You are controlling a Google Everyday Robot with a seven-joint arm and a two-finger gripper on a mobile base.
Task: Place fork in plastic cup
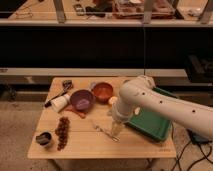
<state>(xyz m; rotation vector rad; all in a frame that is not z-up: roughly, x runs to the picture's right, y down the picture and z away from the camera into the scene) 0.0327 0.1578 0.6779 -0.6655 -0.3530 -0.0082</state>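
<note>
The hand (116, 131) hangs over the near middle of the worktop (137, 146), pointing straight down from the wrist of the white arm (155, 102), which reaches in from the right. Its tip is over or just beside the right end of the fork (102, 130). Whether it is released or clenched cannot be told, nor whether it touches the metal.

The fork lies flat on the wood, slanting from far left to near right, in the open stretch between the bowls and the near edge.

Just right of the hand sits a green tray (152, 122), partly covered by the arm. Beyond the hand, a small pale yellow round thing (113, 100) lies beside an orange-red bowl (103, 91). Left of that stands a purple bowl (82, 99), and at its near rim lies an orange-red stick (77, 113).

Farther left, a white cup (60, 102) lies on its side, with a dark tool-like thing (66, 84) beyond it toward the far left corner. Near the left front, a bunch of dark grapes (62, 132) stretches toward the near edge, and a small dark cup (44, 139) stands upright just left of it. Both cups are well apart from the fork.
</note>
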